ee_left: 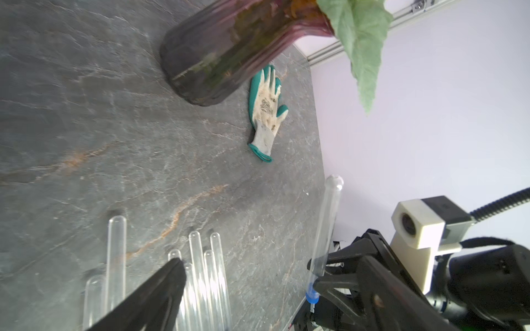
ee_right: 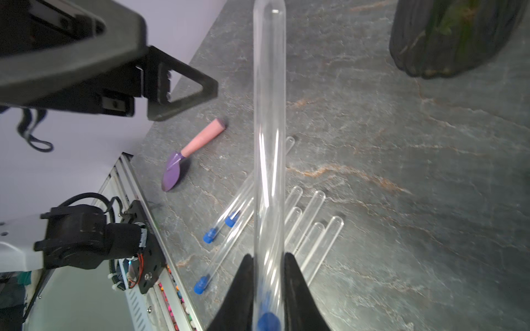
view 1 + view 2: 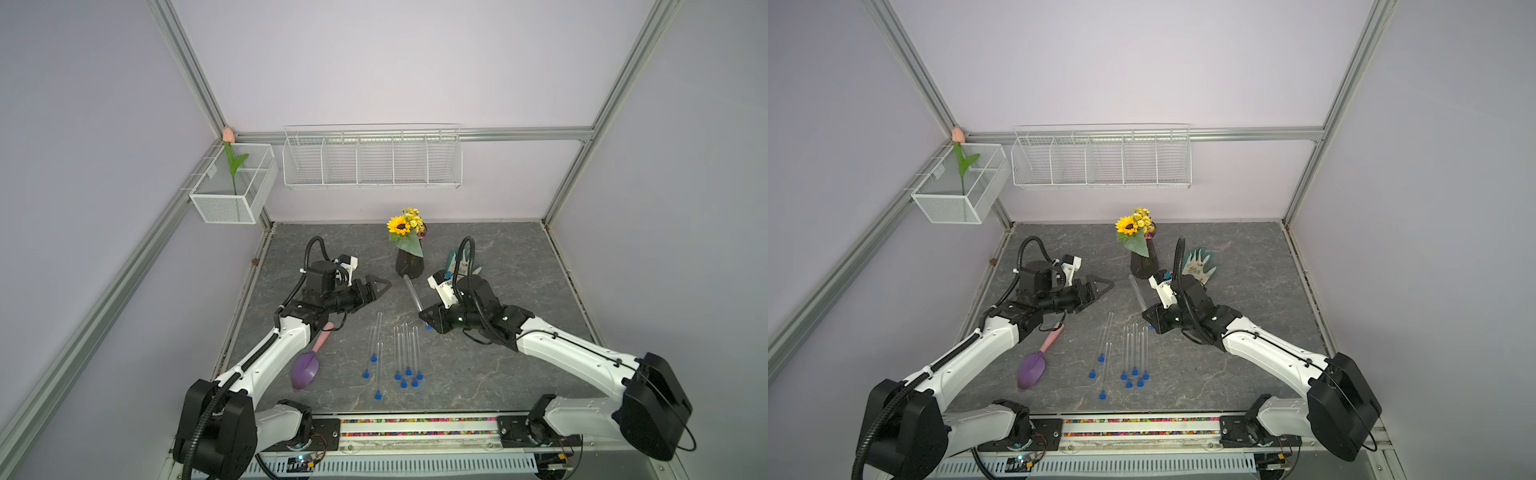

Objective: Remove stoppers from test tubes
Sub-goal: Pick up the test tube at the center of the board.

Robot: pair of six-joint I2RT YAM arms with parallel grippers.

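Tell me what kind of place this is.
Probably a robot test cell: an aluminium frame with plain walls encloses a stone-look table, with staged props like tubes and a vase.

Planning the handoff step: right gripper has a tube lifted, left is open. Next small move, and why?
Probably bring the open left gripper across to the blue stopper poking out past the right gripper. The held tube is clamped off the table, stopper in, and the left jaws hold nothing.
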